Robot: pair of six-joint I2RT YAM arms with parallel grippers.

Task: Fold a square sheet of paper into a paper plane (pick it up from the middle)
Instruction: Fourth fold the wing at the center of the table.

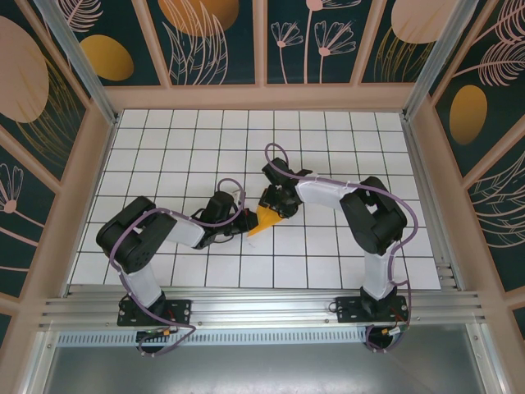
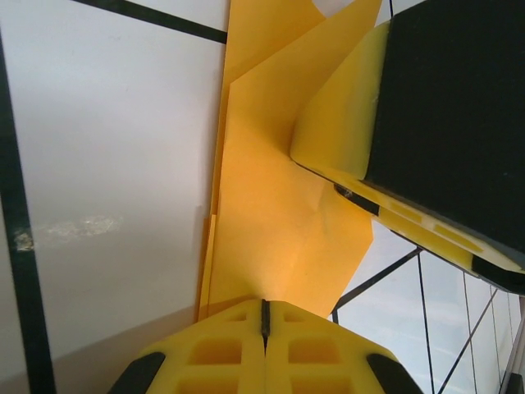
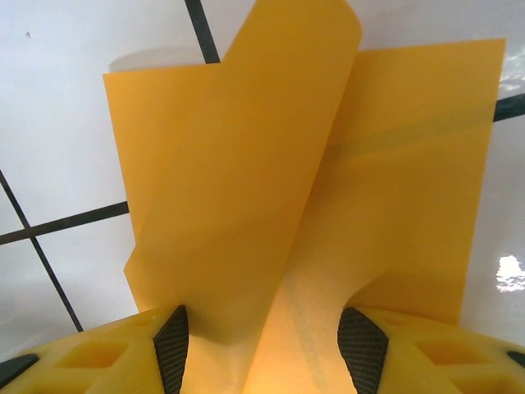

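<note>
Yellow fingers of the left gripper (image 2: 264, 316) meet with no gap in the left wrist view. The near edge of the sheet of paper (image 2: 279, 222) runs straight into their seam, so I judge this gripper clamped on the sheet. From above, the sheet is a small orange wedge on the white gridded worktop (image 1: 189, 139), between the two arms, its point toward the near left. The right gripper (image 1: 277, 199) hangs over the wedge's broad end. Its wrist view has the black pads (image 3: 362, 345) well apart with paper passing between them, so it is spread wide and pinching nothing.

The sheet is not a flat square: several layers overlap, with at least one sharp diagonal edge. Nothing yet has the narrow pointed shape with a centre crease, so I put the task at an early-to-middle fold, with pressing and further folds left.

The overhead view gives the wedge's outline and both arms' reach, but not how the jaws stand. The left wrist view adds the stacked layer edges and the right gripper's finger resting on or just above the paper. The right wrist view adds a loose flap curling up off the sheet, not yet pressed flat.
</note>
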